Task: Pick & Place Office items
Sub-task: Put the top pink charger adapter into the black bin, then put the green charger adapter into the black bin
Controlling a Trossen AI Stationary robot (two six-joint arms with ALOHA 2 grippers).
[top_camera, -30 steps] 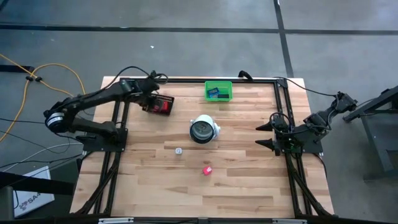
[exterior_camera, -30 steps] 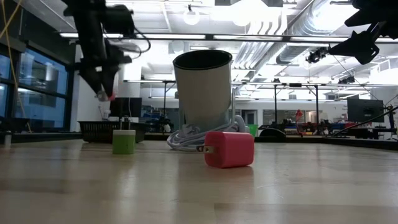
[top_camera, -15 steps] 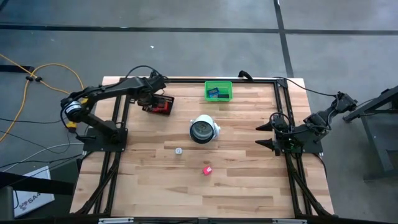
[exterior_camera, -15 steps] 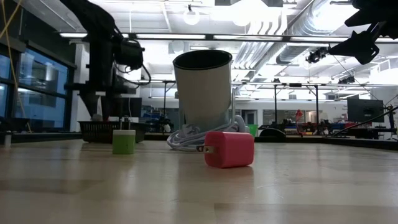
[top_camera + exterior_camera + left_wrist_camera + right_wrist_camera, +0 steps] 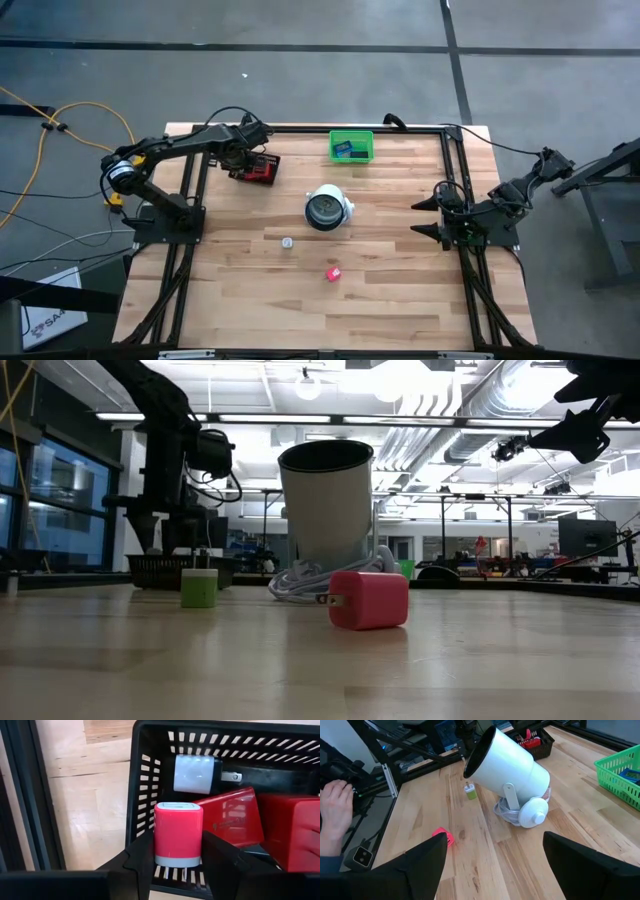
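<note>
My left gripper (image 5: 243,160) stands over the black mesh tray (image 5: 262,170) at the table's far left, shut on a pink charger block (image 5: 177,834). In the tray lie a white charger (image 5: 194,773) and red blocks (image 5: 231,815). In the low view my left gripper (image 5: 155,548) reaches down to the tray's rim. A second pink block (image 5: 333,272) and a small green block (image 5: 287,242) rest on the bare table. My right gripper (image 5: 432,218) waits open at the table's right side. My left gripper pinches the pink charger block by its two opposite side faces (image 5: 159,851), one finger (image 5: 142,857) on each side. The fingers come from above, pointing down into the tray. The block stands upright between them; whether it rests on the tray floor I cannot tell.
A large white round object (image 5: 327,207) with a dark face stands mid-table, its cord coiled beside it. A green bin (image 5: 351,146) with blue pieces stands at the far edge. Black frame rails (image 5: 190,180) run along both sides. A person's hand (image 5: 335,805) shows beyond the table.
My left gripper has gone down from well above the black mesh tray to its rim, carrying the pink block, and has turned from a slant to pointing straight down. The left arm's elbow has swung in toward the table.
</note>
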